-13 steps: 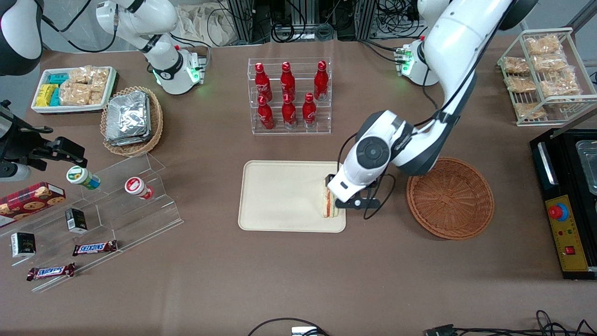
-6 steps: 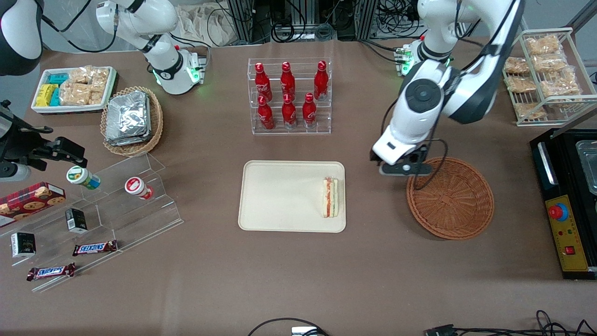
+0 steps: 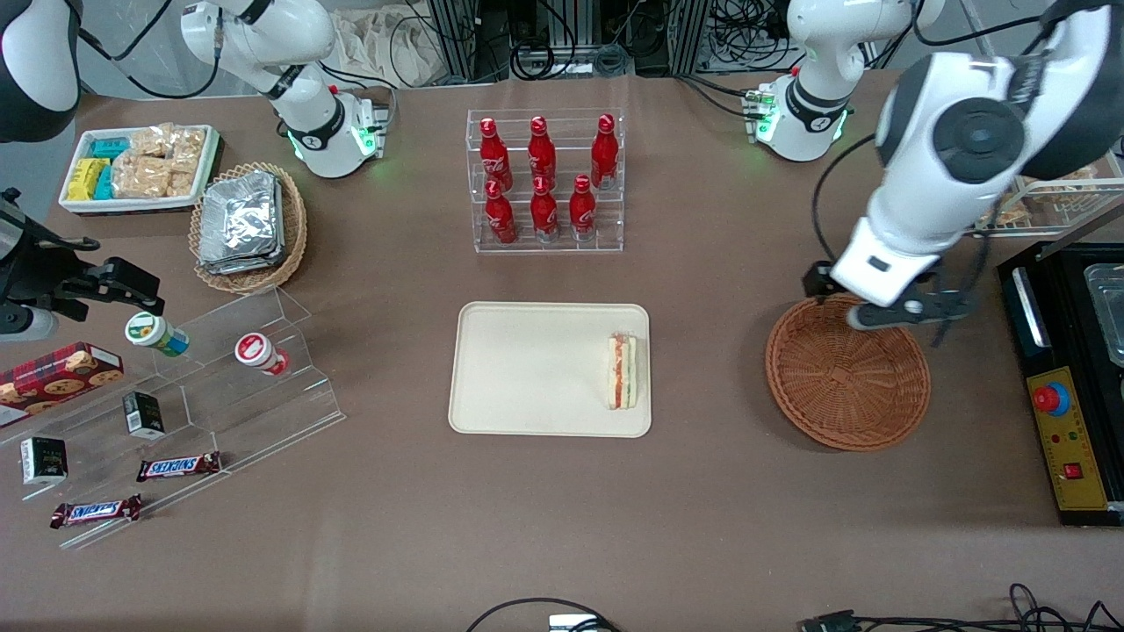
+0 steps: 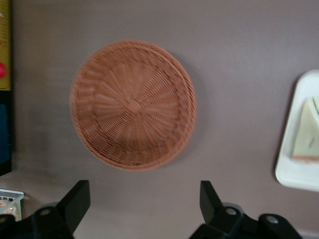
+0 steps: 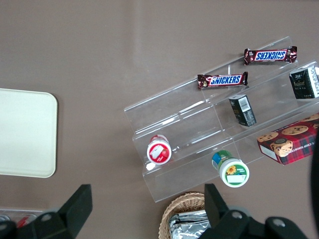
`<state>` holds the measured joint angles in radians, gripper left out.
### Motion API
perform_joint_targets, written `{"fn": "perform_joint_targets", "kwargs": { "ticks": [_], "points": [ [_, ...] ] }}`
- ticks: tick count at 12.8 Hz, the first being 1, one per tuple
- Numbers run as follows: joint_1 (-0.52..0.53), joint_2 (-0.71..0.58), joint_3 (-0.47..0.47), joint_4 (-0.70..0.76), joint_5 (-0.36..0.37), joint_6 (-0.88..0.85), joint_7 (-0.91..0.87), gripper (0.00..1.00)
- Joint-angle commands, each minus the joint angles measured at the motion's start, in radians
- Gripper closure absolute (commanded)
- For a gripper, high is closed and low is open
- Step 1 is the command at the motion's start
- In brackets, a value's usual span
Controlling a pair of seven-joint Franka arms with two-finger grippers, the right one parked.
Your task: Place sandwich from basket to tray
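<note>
Cream-beige and smooth, the tray (image 3: 536,369) lies nearest the front camera among the task's things, flat on the brown surface (image 3: 562,527) with rounded corners and a low rim. The sandwich (image 3: 623,370) rests in it, close to the rim at the working arm's end: a pale bread wedge with its orange-red and green filling edge turned up, lying flat where a drop from that side would leave it. By my reading the placing is done. Beside the tray, well apart from it, sits the basket (image 4: 133,104), round, shallow, reddish-brown wicker woven out from a centre knot, with nothing in it. The gripper (image 4: 142,201) hangs high over the basket's farther rim, fingers spread apart and holding nothing, clear of both.
</note>
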<state>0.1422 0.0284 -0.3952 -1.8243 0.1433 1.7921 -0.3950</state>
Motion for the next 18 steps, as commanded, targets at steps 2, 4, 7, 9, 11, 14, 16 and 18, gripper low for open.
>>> {"fn": "perform_joint_targets", "kwargs": {
  "ticks": [2, 4, 7, 9, 11, 14, 16, 18],
  "points": [
    [0.095, -0.001, -0.01, 0.051, -0.076, -0.017, 0.083, 0.04],
    [0.126, -0.021, 0.019, 0.048, -0.088, -0.028, 0.158, 0.0],
    [-0.018, -0.051, 0.258, 0.042, -0.154, -0.051, 0.26, 0.0],
    [-0.024, -0.065, 0.28, 0.042, -0.165, -0.094, 0.304, 0.0],
    [-0.016, -0.062, 0.28, 0.049, -0.154, -0.095, 0.321, 0.0],
    [-0.015, -0.055, 0.272, 0.056, -0.116, -0.097, 0.326, 0.0],
    [-0.013, -0.035, 0.272, 0.098, -0.11, -0.117, 0.355, 0.0],
    [-0.013, -0.021, 0.271, 0.138, -0.078, -0.151, 0.409, 0.0]
  ]
}}
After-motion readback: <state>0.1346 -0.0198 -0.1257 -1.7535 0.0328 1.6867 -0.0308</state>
